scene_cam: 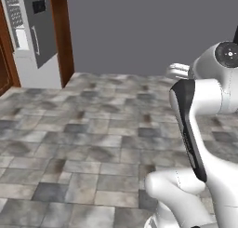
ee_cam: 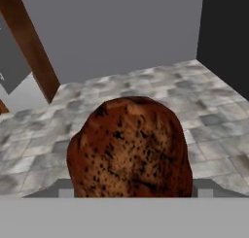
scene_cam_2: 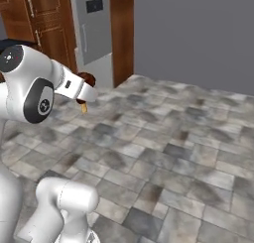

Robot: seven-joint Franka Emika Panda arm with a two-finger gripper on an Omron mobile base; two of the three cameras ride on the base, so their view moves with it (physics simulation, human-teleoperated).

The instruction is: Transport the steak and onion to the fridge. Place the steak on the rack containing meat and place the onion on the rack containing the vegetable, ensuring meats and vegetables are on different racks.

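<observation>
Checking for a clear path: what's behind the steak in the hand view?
Behind the steak: grey stone-tile floor, a plain grey wall and a brown wood post at left. The steak hides the floor directly behind it.

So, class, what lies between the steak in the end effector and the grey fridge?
Just bare tiled floor separates the steak from the fridge, as the right base view shows.

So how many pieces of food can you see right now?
1: the steak, held in the gripper above the tiled floor. Other food may be out of sight.
</observation>
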